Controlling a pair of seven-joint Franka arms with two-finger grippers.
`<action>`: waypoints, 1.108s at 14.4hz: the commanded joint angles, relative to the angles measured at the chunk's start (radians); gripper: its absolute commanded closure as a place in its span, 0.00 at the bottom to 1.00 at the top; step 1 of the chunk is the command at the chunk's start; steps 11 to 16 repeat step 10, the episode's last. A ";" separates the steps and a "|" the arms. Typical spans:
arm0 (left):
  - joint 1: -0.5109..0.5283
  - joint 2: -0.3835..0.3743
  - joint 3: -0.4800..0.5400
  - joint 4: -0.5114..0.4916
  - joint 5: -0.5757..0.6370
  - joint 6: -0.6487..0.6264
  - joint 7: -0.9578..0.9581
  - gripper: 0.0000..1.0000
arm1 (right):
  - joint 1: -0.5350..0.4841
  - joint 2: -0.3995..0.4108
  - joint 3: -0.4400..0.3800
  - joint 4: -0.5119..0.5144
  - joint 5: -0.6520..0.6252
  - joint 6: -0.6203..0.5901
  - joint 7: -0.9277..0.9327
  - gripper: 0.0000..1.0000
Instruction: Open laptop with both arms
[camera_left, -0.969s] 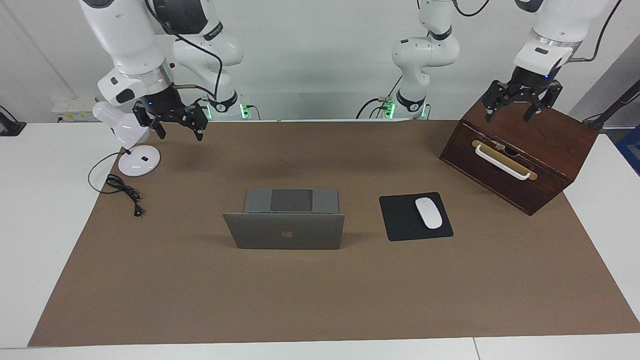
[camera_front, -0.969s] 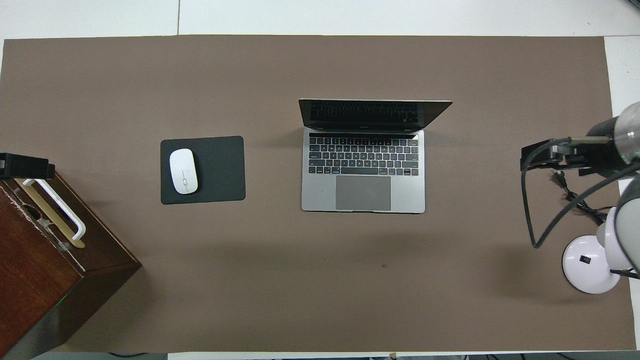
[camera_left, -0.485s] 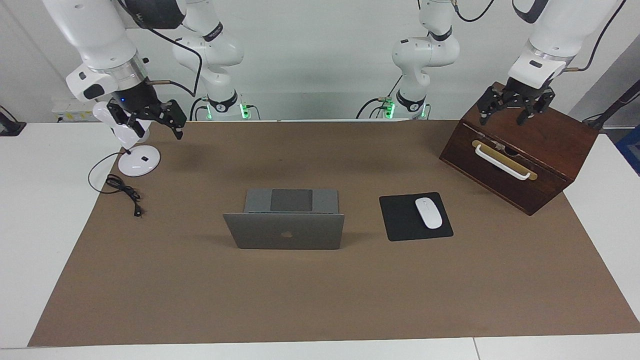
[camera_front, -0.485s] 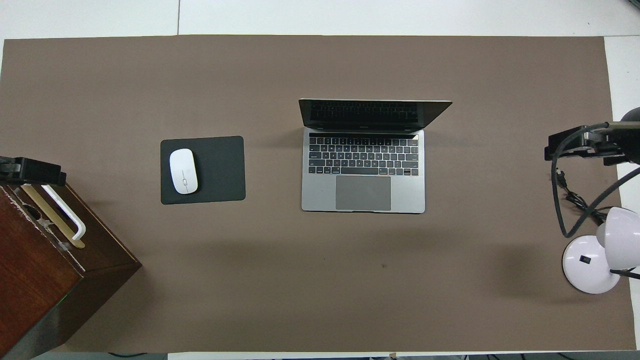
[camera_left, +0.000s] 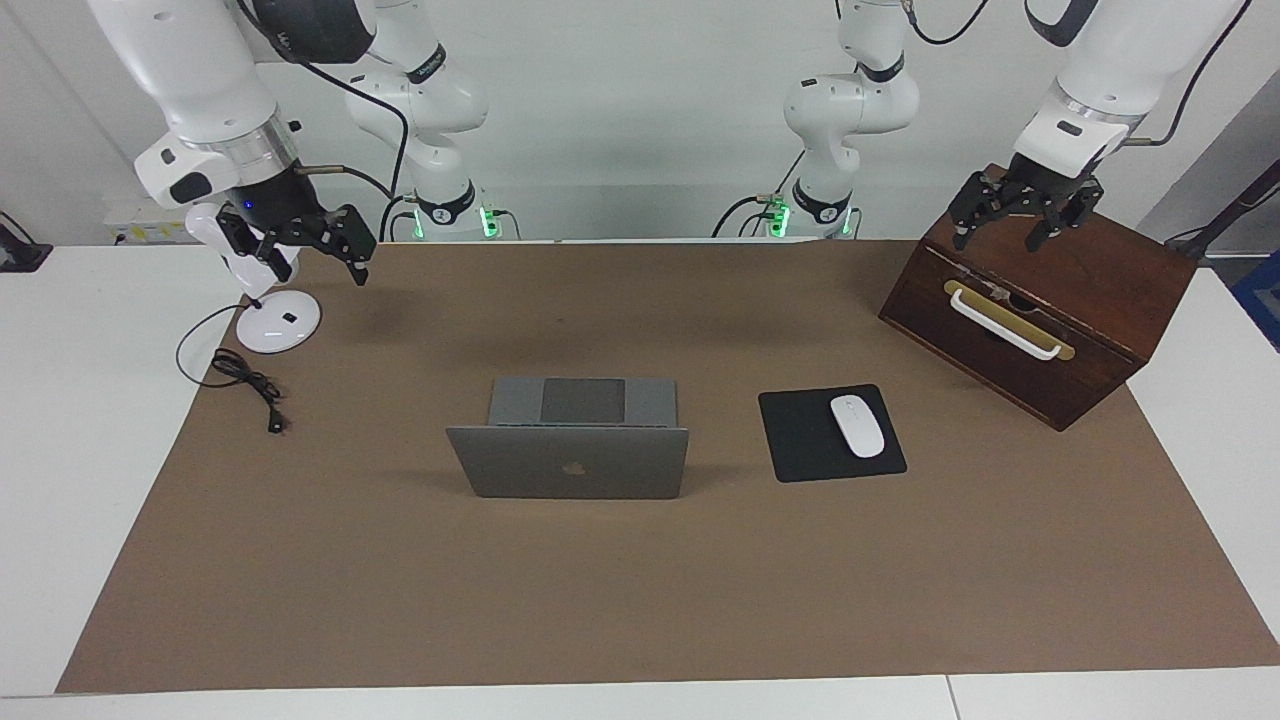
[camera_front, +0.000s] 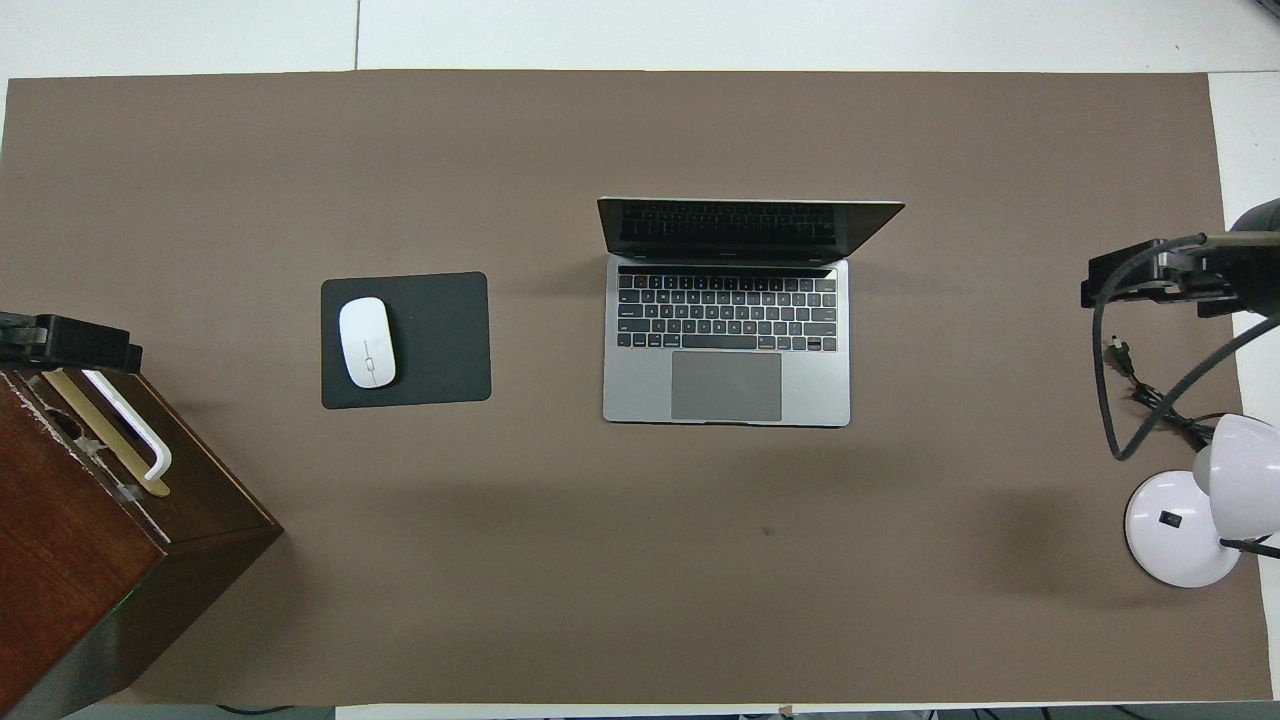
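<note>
facing view: high up across the tabletop (camera_left: 640, 620), looking back at the robots
overhead view: steeply down from the robots' end
shared: whole brown mat, laptop (camera_left: 570, 450) (camera_front: 727, 340) mid-frame

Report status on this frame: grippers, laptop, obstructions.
Left gripper open over the wooden box; right gripper open beside the desk lamp. Laptop open, untouched, mid-table. Nothing in the way.

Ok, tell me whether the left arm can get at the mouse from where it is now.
Probably yes. The left tool hangs open above the wooden drawer box, and only bare mat separates the box from the mouse on its black pad.
</note>
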 joint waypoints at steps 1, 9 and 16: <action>0.010 -0.007 -0.004 -0.012 -0.017 0.006 -0.010 0.00 | 0.006 0.032 -0.014 0.037 0.014 0.003 -0.011 0.00; 0.012 -0.008 -0.004 -0.014 -0.030 0.007 -0.008 0.00 | 0.006 0.022 -0.019 0.037 0.009 -0.009 -0.011 0.00; 0.012 -0.008 -0.004 -0.014 -0.030 0.007 -0.010 0.00 | 0.006 0.022 -0.016 0.037 0.009 -0.008 -0.011 0.00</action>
